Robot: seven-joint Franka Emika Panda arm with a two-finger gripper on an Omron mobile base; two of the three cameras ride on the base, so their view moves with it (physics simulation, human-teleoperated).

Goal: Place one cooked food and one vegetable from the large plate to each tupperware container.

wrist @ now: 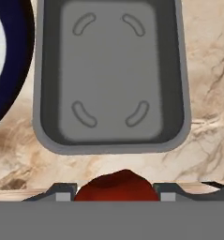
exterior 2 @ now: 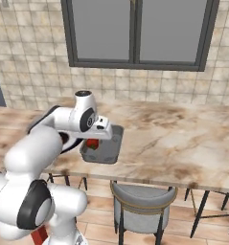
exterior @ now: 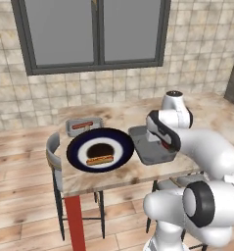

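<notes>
My gripper (wrist: 117, 193) is shut on a round red vegetable (wrist: 117, 186), which sits between the finger tips just before the near edge of an empty grey tupperware container (wrist: 108, 70). From the base, the gripper (exterior: 163, 145) hangs low over that container (exterior: 142, 139), with the red vegetable (exterior 2: 92, 142) showing under the hand (exterior 2: 93, 139). To its left lies the large plate (exterior: 74, 150) with a hot dog (exterior: 99, 160) on it. Behind the plate, a second container (exterior: 69, 128) holds a reddish sausage-like food (exterior: 82, 125).
The plate's navy rim (wrist: 12, 61) nearly touches the container's left side. A grey chair (exterior: 54, 158) stands at the counter's left end by a red leg (exterior: 75, 220). Another chair (exterior 2: 142, 196) is tucked under the front edge. Marble counter (exterior 2: 183, 139) stretches right.
</notes>
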